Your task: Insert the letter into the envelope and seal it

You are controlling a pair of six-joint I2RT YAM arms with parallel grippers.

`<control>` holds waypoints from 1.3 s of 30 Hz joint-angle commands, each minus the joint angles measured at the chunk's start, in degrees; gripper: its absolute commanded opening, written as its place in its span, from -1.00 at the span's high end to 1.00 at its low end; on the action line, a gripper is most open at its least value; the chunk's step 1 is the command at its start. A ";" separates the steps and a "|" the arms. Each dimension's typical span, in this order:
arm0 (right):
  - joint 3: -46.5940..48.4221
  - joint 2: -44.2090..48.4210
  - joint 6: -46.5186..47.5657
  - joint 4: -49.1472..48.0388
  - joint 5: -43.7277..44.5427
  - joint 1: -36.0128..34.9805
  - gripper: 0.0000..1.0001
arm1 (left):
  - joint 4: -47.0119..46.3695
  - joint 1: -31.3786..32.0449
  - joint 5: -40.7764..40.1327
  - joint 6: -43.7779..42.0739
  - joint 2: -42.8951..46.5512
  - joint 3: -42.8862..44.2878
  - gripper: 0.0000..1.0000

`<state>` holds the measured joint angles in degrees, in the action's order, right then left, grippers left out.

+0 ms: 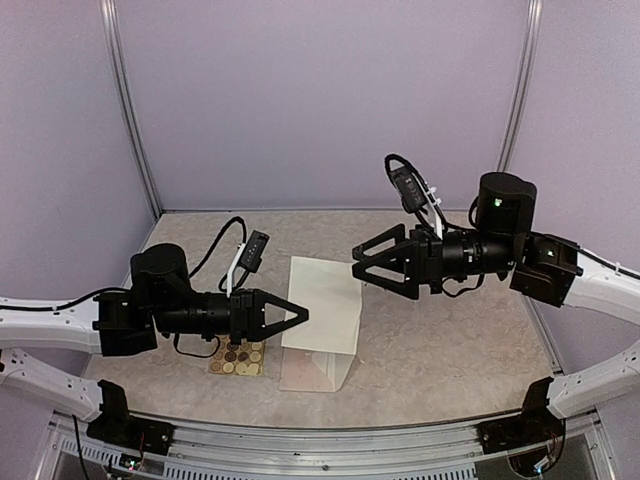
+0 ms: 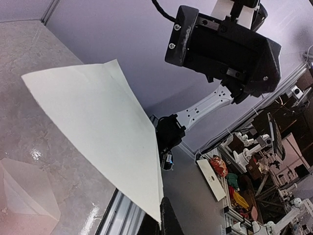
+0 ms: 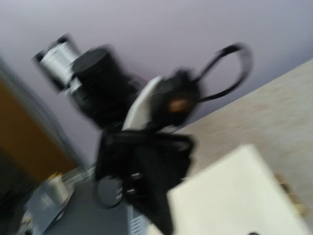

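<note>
The letter [image 1: 322, 305], a cream sheet showing its blank side, hangs lifted over the table's middle. My left gripper [image 1: 298, 318] is shut on its left edge. In the left wrist view the letter [image 2: 98, 127] fans out from my shut fingertips [image 2: 165, 219]. The envelope [image 1: 315, 371], pale pink, lies flat under the letter's near end, and its triangular flap [image 2: 24, 193] shows on the table. My right gripper [image 1: 357, 262] stands open just off the letter's far right corner, with nothing between its fingers. The right wrist view is blurred and shows the letter [image 3: 239, 196] and the left arm [image 3: 142, 166].
A sheet of round stickers [image 1: 238, 357] lies on the table under my left gripper, left of the envelope. Purple walls close in the back and sides. The metal rail [image 1: 330, 440] runs along the near edge.
</note>
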<state>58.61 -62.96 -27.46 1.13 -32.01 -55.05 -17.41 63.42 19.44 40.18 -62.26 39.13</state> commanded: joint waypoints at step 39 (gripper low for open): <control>3.55 -10.96 4.30 6.78 -9.92 -5.56 1.00 | 10.00 0.00 -1.13 -5.15 4.17 4.52 -0.56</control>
<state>61.45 -73.63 -23.00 8.32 -39.81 -60.23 -9.43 63.05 15.90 36.77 -57.01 42.54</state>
